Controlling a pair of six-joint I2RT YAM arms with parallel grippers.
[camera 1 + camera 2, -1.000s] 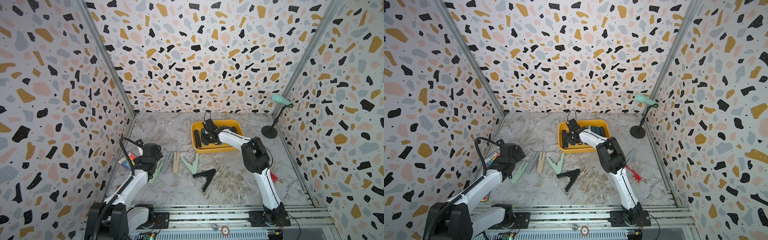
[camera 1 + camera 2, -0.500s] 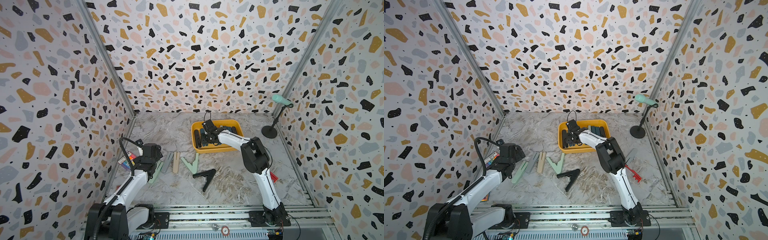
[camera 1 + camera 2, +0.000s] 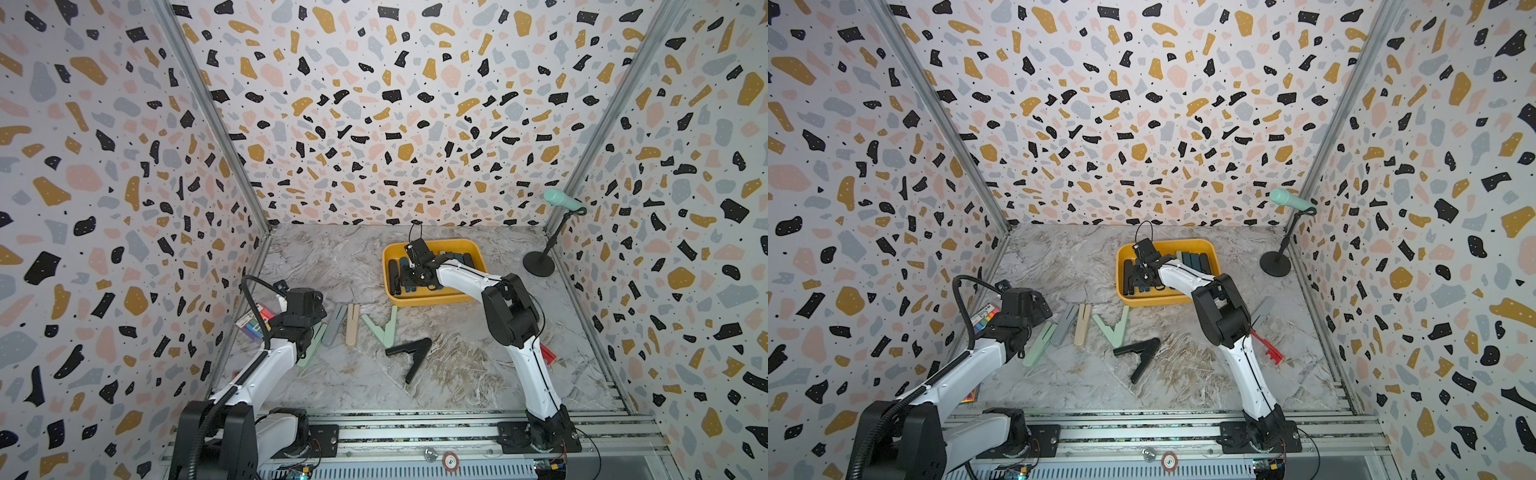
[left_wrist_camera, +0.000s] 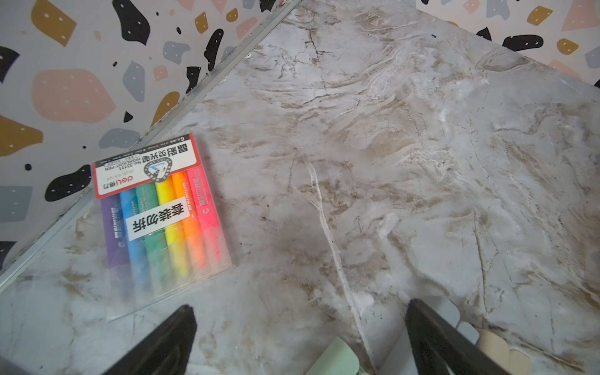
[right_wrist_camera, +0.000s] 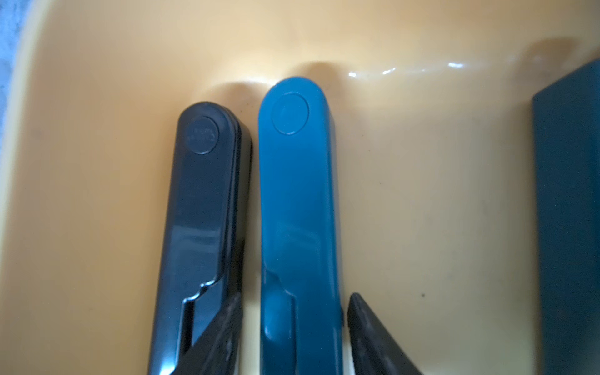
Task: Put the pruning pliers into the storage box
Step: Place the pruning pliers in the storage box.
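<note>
Tray [image 5: 422,162]: smooth glossy yellow plastic.
Teal pliers [image 5: 295,194], black pliers [image 5: 201,201]: glossy moulded plastic.
Floor [image 4: 422,146]: marble-print sheet, low sheen.
Pen packet [image 4: 156,211]: clear shiny plastic, printed paper label.
Rails [image 3: 395,434]: bare metal.

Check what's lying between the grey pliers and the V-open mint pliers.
Only the beige pliers, flat alongside the grey pliers, with the open mint pliers on their other side. Shows in both top views.
</note>
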